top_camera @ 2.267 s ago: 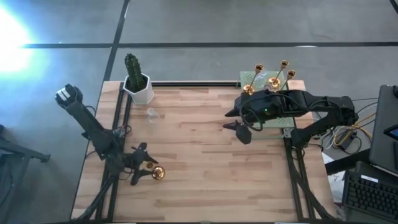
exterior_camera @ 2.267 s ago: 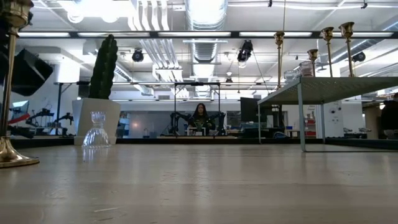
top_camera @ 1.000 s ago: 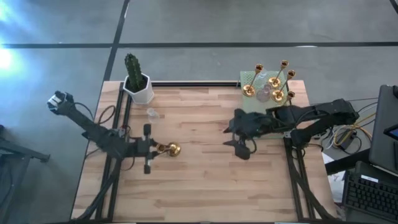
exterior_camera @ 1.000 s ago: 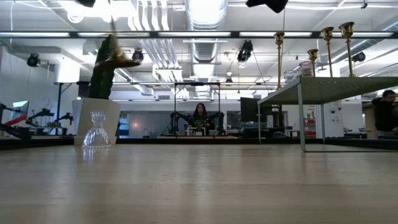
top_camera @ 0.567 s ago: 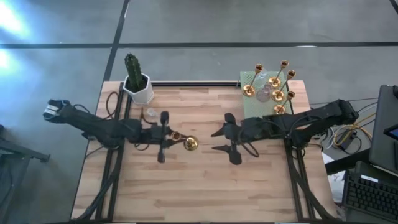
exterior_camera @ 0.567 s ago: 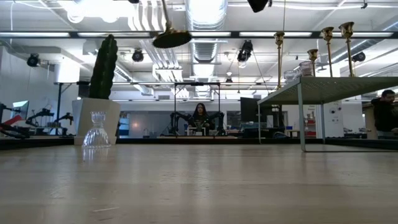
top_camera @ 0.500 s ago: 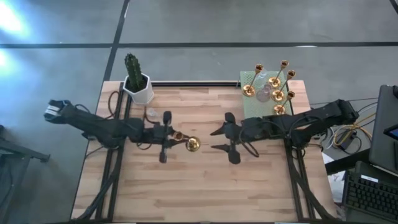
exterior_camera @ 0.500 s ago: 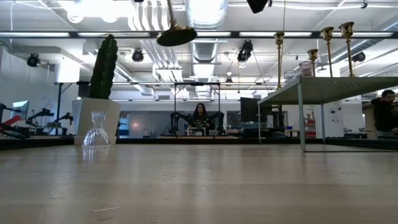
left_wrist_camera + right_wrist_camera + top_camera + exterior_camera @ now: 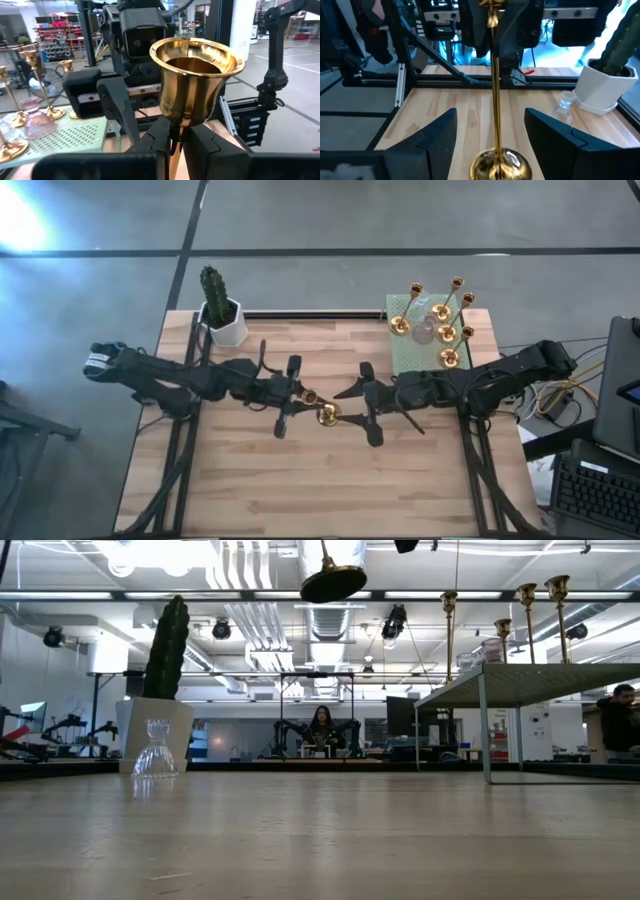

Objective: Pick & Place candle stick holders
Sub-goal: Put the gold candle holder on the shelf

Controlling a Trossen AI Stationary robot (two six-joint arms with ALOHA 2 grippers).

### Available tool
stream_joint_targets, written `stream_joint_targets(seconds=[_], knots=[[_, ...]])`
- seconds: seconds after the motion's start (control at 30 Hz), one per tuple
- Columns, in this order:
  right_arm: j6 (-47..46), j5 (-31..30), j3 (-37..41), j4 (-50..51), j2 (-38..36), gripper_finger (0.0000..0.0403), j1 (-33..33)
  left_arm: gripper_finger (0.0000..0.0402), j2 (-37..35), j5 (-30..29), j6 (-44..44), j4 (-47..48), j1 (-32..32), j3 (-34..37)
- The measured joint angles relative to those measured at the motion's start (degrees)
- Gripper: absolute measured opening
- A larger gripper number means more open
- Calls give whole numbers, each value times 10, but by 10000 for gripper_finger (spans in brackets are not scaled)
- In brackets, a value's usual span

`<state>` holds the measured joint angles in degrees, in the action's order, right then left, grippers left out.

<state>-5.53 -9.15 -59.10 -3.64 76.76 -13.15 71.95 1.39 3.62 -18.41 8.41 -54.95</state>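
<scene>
Held over the middle of the wooden table (image 9: pixel 330 480), the shiny gold candle stick holder with round base and thin stem (image 9: pixel 322 411) is pinched at its stem by the left gripper (image 9: pixel 175 145). The right gripper (image 9: pixel 492 135), its 2 fingers spread, brackets the base without touching. If the left releases before the right clamps, or the right closes off-centre on the slick stem, the holder could likely tip and drop.

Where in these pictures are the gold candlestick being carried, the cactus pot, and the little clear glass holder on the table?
gold candlestick (image 9: pixel 196 80), left wrist view, on its cup.
cactus pot (image 9: pixel 229 331), high view, on the white pot's side.
clear glass holder (image 9: pixel 156 749), low view, on its body.
</scene>
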Motion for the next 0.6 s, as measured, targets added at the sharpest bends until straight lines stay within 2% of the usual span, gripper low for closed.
stream_joint_targets(seconds=[0.13,0.37,0.6], knots=[[8,0,1,-10,0,224,0,32,25,41,-6,0,-14,-24],[17,1,-8,-15,0,221,0,32,68,76,-6,2,-26,-62],[17,2,-7,-15,0,197,-2,32,102,114,-7,0,-40,-97]])
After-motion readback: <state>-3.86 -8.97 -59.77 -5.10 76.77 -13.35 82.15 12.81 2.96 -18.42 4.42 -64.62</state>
